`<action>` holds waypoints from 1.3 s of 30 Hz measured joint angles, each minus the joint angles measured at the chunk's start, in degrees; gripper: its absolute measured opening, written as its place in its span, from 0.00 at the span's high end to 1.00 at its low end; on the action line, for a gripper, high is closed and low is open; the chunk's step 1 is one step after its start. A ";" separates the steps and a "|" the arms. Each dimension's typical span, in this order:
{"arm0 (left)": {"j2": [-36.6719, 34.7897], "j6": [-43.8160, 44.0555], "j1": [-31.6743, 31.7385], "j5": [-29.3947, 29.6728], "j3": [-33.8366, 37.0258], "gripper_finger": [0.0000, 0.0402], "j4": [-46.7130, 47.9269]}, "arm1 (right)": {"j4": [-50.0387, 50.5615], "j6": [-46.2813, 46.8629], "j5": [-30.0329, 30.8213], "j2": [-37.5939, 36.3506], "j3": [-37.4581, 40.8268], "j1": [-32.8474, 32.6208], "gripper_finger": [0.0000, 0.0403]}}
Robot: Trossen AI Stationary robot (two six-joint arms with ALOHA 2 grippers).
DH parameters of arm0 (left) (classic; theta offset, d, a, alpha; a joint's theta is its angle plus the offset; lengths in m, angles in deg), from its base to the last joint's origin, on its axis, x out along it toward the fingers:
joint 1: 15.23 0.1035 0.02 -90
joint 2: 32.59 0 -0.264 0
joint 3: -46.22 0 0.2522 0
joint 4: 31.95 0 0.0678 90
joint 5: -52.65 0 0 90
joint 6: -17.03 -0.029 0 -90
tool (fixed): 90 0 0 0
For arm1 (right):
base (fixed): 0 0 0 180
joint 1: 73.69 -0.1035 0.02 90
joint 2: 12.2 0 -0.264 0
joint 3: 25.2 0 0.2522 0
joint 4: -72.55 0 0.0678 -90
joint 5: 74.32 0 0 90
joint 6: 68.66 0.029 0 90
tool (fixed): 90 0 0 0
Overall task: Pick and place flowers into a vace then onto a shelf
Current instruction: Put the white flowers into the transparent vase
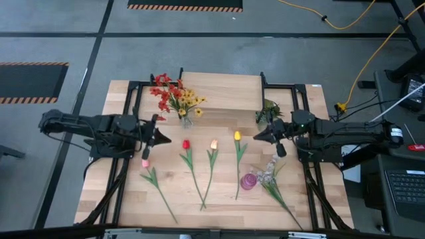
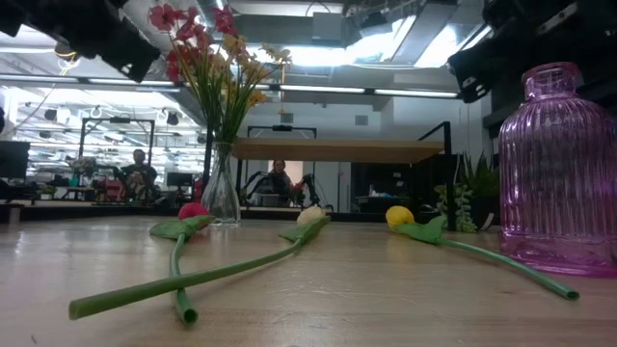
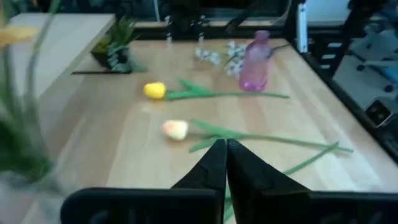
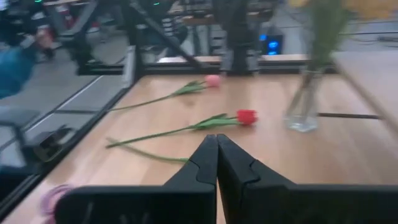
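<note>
Four tulips lie flat on the table with their stems toward its near edge: pink [image 1: 145, 162], red [image 1: 186, 143], orange [image 1: 214, 143] and yellow [image 1: 237, 135]. A white spray [image 1: 269, 174] lies beside the upright purple vase [image 1: 248, 180]. Red and yellow sprays [image 1: 174, 95] stand in a clear glass vase [image 2: 221, 193] in front of the shelf [image 1: 221, 90]. My left gripper [image 1: 164, 141] is shut, hovering left of the red tulip. My right gripper [image 1: 256, 137] is shut, hovering right of the yellow tulip. Neither touches anything.
A small green leafy sprig [image 1: 267, 110] sits in a pot by the shelf's right end. Black frame rails [image 1: 126, 126] run along both sides of the table. Bare wood lies between the tulip heads and the shelf. People sit in the room behind [image 2: 141, 172].
</note>
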 joint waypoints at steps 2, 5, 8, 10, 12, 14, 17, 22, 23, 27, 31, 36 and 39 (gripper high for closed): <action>3.09 0.11 -3.19 1.71 0.00 1.00 -4.41 | 1.35 0.03 0.25 0.00 -0.78 -2.32 0.99; 8.45 0.15 -8.15 5.75 0.00 0.99 -10.57 | 7.04 0.27 4.02 -0.02 -3.82 -6.09 1.00; 14.36 -0.22 -12.96 13.68 0.00 1.00 -14.79 | 17.58 2.91 10.29 0.02 -8.12 -10.13 1.00; 18.25 0.36 -15.41 18.69 0.00 1.00 -17.44 | 22.89 4.58 13.76 0.02 -10.90 -12.90 1.00; 21.82 1.29 -17.52 21.28 0.00 0.99 -20.83 | 26.19 5.95 16.47 0.00 -12.99 -15.71 1.00; 25.31 1.45 -19.33 23.63 0.00 0.99 -24.31 | 28.62 7.47 18.96 0.02 -14.49 -18.38 1.00; 30.46 0.15 -21.00 27.82 0.00 1.00 -30.75 | 30.28 10.85 23.02 0.79 -16.03 -22.29 1.00; 36.21 -1.32 -21.80 25.44 -0.02 0.99 -39.21 | 30.50 16.70 25.33 5.87 -18.40 -29.54 1.00; 36.62 -1.29 -21.80 24.97 -0.14 0.99 -40.05 | 31.18 17.88 25.78 7.30 -19.05 -31.05 1.00; 37.52 -1.28 -21.97 25.01 -3.11 1.00 -38.88 | 38.59 25.75 30.46 13.88 -23.22 -37.69 1.00; 39.12 -1.88 -23.25 25.05 -5.34 0.99 -38.08 | 48.04 37.99 33.37 20.57 -28.12 -44.46 1.00; 42.16 -2.34 -25.19 27.91 -7.14 1.00 -37.99 | 54.55 51.30 34.65 28.40 -35.12 -53.70 1.00; 43.34 -2.35 -25.60 29.48 -8.39 0.99 -38.02 | 59.50 57.39 36.59 32.62 -40.16 -58.50 1.00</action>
